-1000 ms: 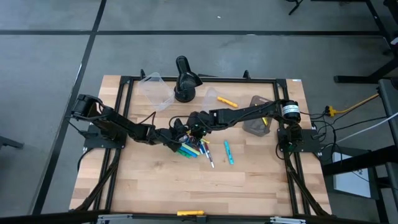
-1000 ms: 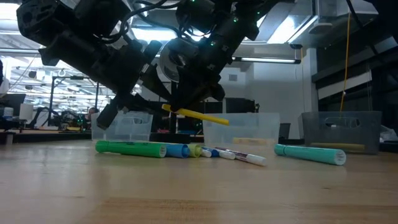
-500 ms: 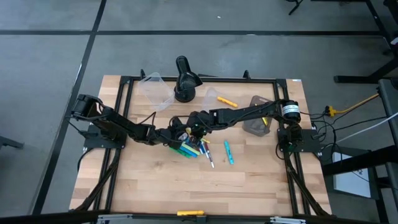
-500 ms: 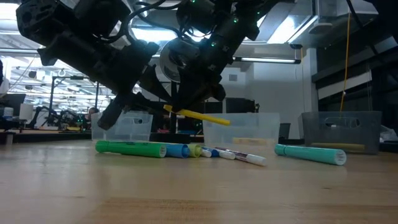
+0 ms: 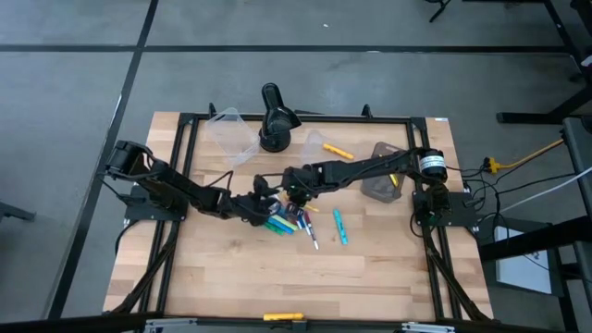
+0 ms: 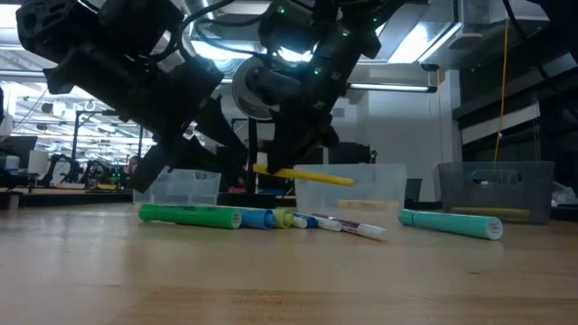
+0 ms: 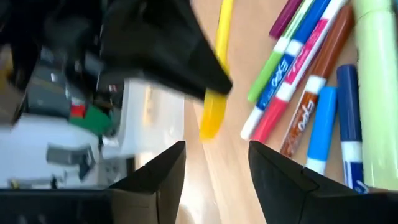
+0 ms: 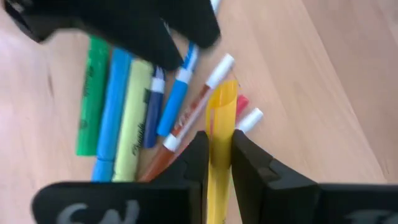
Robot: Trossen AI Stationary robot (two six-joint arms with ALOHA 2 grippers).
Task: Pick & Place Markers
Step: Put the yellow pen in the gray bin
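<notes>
My left gripper stands wide with nothing between its smooth dark fingers, just short of the slim yellow marker. My right gripper pinches that one glossy plastic marker above the pale wooden table. Below it lies a cluster of markers; beyond it, one teal marker alone.

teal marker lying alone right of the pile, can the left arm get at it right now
Probably not directly. The teal marker lies bare on the wood, but the right gripper, shut on a yellow marker, hangs between it and the open left gripper.
</notes>
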